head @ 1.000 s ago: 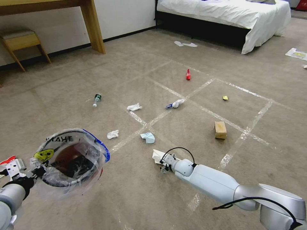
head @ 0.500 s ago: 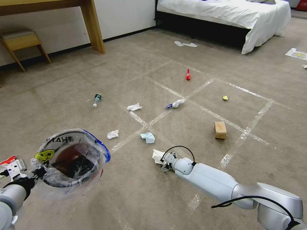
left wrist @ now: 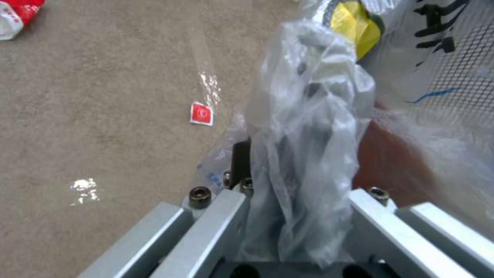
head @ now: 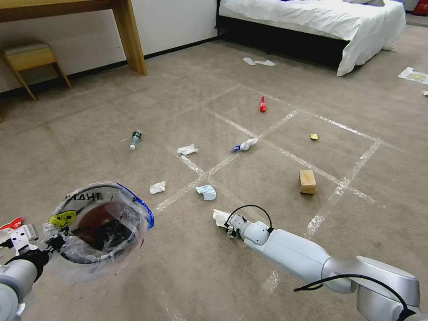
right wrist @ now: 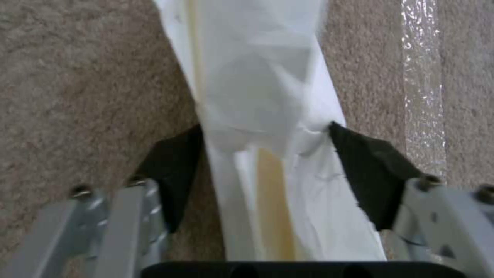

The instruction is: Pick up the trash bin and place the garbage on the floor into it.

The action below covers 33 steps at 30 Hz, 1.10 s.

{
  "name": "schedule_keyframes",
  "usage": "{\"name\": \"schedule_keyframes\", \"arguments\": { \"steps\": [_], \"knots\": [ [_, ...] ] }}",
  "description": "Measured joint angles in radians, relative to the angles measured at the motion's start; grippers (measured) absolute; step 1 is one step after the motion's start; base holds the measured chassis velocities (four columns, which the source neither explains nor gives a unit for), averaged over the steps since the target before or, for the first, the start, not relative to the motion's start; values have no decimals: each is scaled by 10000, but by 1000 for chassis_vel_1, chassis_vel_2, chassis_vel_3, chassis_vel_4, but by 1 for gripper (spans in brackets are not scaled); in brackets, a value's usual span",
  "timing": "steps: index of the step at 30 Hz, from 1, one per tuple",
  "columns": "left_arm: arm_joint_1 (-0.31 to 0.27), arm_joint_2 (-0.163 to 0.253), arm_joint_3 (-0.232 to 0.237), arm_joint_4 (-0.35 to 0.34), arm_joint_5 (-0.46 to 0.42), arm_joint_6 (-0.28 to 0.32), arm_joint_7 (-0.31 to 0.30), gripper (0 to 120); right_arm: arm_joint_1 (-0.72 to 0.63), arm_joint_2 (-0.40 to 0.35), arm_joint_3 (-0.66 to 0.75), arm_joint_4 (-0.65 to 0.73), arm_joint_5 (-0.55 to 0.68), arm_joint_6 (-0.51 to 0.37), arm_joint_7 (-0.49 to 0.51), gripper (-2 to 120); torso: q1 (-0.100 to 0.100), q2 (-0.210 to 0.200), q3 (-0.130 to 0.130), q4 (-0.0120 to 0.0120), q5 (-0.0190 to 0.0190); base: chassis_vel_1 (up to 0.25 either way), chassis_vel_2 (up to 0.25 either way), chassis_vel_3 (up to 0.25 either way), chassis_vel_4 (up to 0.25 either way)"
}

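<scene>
Beside right claw (head: 230,231), blue mask (head: 206,192), brown box (head: 307,181).

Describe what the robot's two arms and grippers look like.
The right arm has smooth silver-white rounded shells and a thin black cable looping over its wrist. The right gripper has bare metal finger frames with bolts and dark wedge-shaped pads. The left gripper has the same grey metal frames; its forearm is silver with a black collar.

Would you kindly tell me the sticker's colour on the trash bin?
Yellow, on the trash bin; clearest in the head view.

Right claw (head: 230,226) low, left claw (head: 52,242) clamped
</scene>
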Motion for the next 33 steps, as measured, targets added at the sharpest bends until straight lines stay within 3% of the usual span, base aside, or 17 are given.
{"name": "schedule_keyframes", "arguments": {
  "steps": [2,7,15,33],
  "knots": [
    [-7,9,1,45,0,0,1,1,-6,-39,9,24,6,-13,45,50,0,-1,1,1,-1,0,0,0,0],
    [-23,-8,31,111,24,0,19,1,-7,-75,13,99,51,-116,90,36,0,-1,1,-2,-2,0,0,0,0],
    [-94,93,32,180,19,0,26,1,21,-252,112,464,413,-174,384,4,1,-1,1,-2,-3,0,0,0,0],
    [-48,-6,93,134,52,0,22,1,-549,-535,713,855,758,-78,814,0,0,-1,1,0,-2,0,0,0,0]
  ]
}}
